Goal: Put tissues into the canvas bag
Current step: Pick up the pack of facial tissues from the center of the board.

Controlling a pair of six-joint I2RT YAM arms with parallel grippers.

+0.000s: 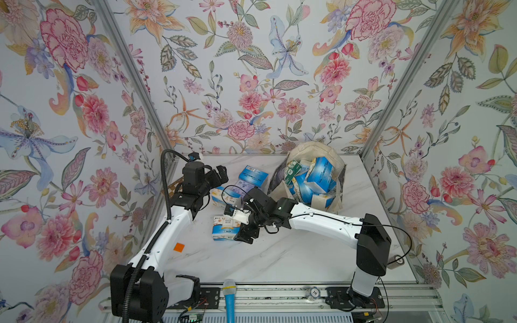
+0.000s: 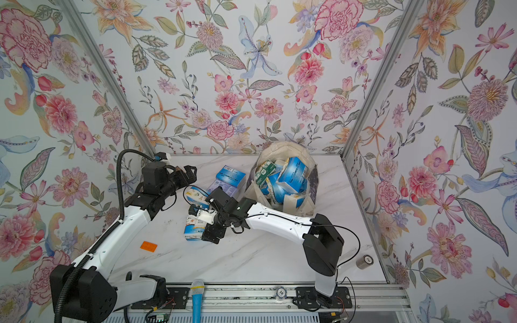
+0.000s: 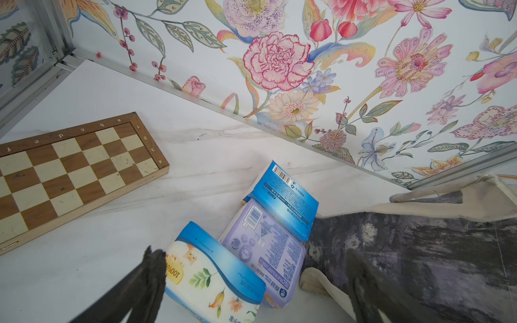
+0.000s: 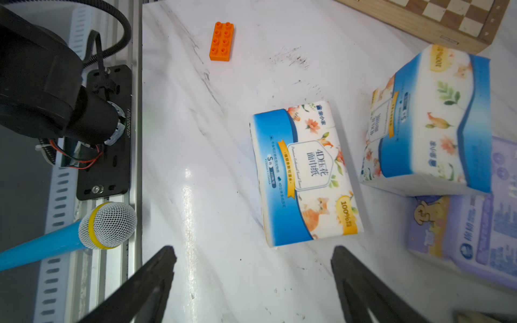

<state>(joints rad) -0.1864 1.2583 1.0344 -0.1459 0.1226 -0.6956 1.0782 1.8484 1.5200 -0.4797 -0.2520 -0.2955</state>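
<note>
Cream bag (image 1: 307,148) sits slumped at the back of the marble table (image 1: 293,251), near the rear wall. Its mouth gapes toward the camera in both top views and is stuffed with tissues (image 1: 320,170), mostly blue-and-white, with one green-white pack (image 1: 292,170) at the rim. Four more packs lie outside it on the table, on the robot's left of the bag. A blue pack (image 3: 282,195) rests partly on a lavender pack (image 3: 265,251) just beside the bag's dark grey print, and a floral pack (image 3: 212,276) stands on edge just beside the lavender one. A second floral pack (image 4: 305,173) lies flat on its own, nearer the front. Left gripper (image 3: 257,265) hangs over the first three with its fingers spread wide and nothing between them. Right gripper (image 4: 253,268) is likewise released, fingers wide apart and empty, poised just short of the flat floral pack without touching it. Chessboard (image 3: 78,173) lies toward the far left corner, an orange brick (image 4: 221,41) sits apart near the left arm, and a blue microphone (image 4: 106,226) rests on the front rail
</note>
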